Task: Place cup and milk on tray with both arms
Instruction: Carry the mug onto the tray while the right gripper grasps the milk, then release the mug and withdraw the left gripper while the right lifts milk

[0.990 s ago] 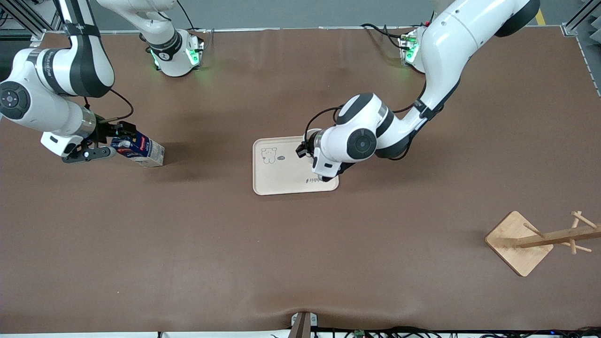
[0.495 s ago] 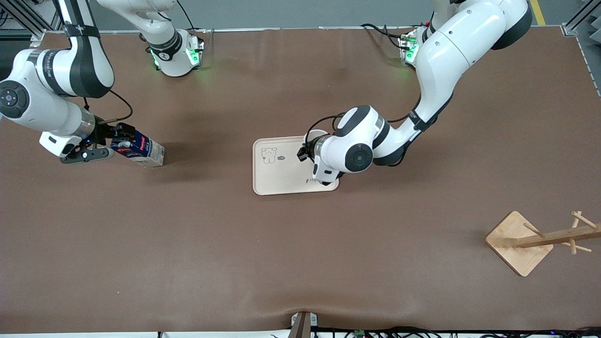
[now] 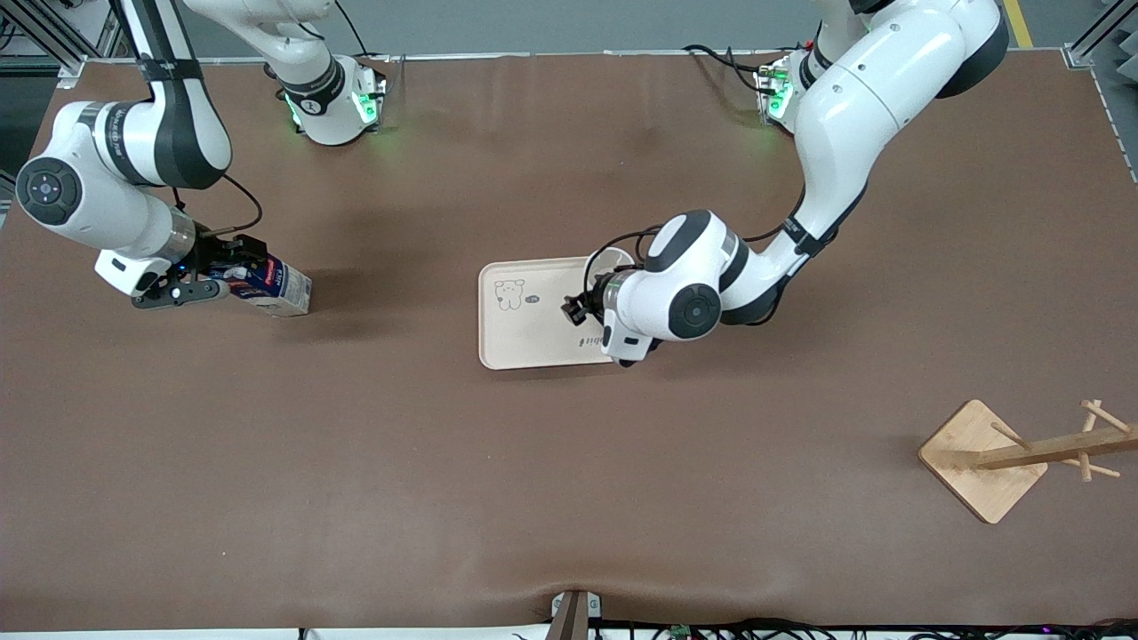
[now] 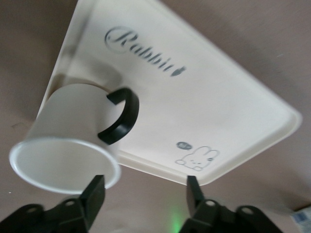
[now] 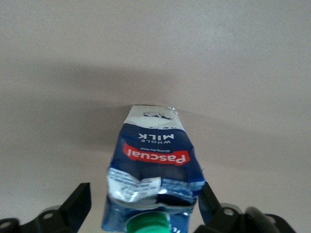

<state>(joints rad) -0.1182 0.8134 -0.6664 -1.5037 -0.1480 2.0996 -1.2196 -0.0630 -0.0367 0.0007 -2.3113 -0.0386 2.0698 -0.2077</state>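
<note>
We judge the task half done. The white mug with the black loop handle [image 4: 73,141] stands on the cream rectangular tray [image 3: 524,342], at its edge toward the left arm's base. The left gripper [image 4: 143,196], fingers spread, is free of it. The dark-blue milk carton [image 3: 267,286] sits on the brown table near the right arm's end. The right gripper [image 5: 143,204] straddles it, fingers not yet clamped.

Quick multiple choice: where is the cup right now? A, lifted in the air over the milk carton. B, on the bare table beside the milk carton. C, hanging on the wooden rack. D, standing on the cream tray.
D: the cup stands on the tray at its edge, with the left gripper open around nothing beside it.
</note>
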